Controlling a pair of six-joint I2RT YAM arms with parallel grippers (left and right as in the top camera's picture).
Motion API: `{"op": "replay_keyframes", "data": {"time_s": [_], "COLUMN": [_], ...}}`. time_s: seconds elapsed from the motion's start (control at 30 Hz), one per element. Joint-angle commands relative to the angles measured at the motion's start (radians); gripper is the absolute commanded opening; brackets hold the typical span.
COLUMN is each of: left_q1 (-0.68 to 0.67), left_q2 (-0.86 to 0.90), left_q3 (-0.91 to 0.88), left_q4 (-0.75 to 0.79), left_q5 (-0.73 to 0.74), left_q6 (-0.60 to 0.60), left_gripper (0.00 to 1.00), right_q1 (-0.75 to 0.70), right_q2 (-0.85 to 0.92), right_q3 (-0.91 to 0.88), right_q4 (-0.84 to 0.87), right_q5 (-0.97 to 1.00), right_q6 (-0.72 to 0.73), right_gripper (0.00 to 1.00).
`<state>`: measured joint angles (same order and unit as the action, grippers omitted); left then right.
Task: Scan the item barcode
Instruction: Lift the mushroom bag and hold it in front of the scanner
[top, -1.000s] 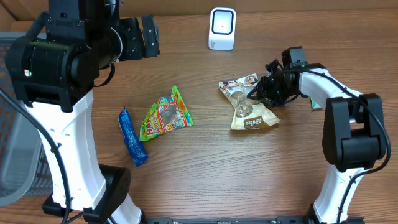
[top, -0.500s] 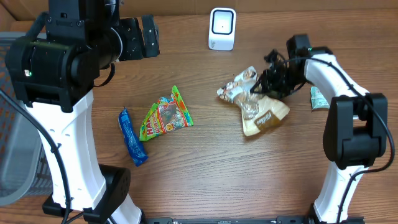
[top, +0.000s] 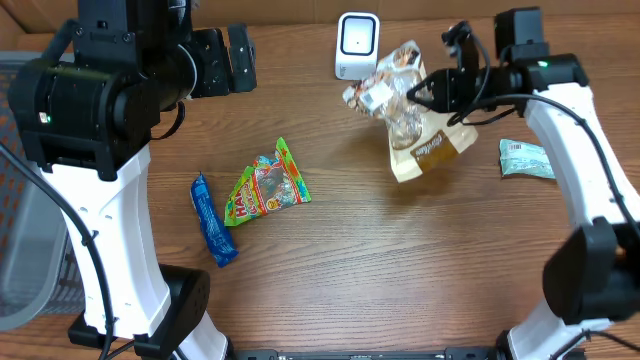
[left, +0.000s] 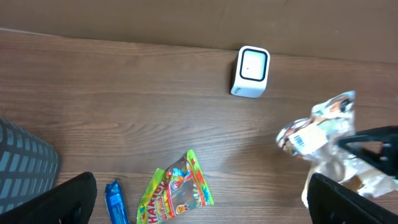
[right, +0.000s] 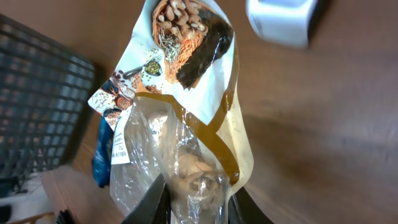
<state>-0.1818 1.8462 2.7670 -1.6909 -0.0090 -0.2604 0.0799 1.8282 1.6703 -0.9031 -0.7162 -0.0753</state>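
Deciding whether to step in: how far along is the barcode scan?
Done: the right tool grips the snack bag, apparently lifted off the table. In hand: the bag hangs close beside the white scanner. Left: turning its barcode label to the scanner's face; no scan is evident yet. The left tool stands open, away from it.

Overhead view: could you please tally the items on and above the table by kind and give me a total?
Pouch bags: 2 (nut-mix bag, gummy bag)
Blue stick packet: 1
Green sachet: 1
White scanner: 1
Total: 5
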Motion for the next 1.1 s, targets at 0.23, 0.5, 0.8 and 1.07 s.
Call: {"op": "replay_keyframes", "data": {"time_s": [0.23,0.5,0.8,1.07], "left_q1": [-0.002,-0.002,-0.002,-0.002], "left_q2": [-0.002,-0.002,-0.002,-0.002], "left_q3": [0.001,0.001,0.001,0.001], "left_q4": [0.002,0.002,0.002,0.002], "left_q5": [-0.005,-0.005,-0.005,-0.005], "left_q6": [-0.002,-0.002,-0.002,-0.002], "left_gripper": [1.0,1.0,1.0,1.0], "right_q1": [0.0,0.068,0.292,0.381], "right_q2": [-0.077,-0.077,-0.029,0.154], "right_q3": [0.033,0.033,0.033,0.033], "right_q4": [0.08,0.184,0.45,0.851], "right_q5": [0.016,0.433,1.126,1.461], "right_q6": [0.109,0.27,0.114,-0.322], "right_gripper": [0.04,0.04,0.04,0.04]}}
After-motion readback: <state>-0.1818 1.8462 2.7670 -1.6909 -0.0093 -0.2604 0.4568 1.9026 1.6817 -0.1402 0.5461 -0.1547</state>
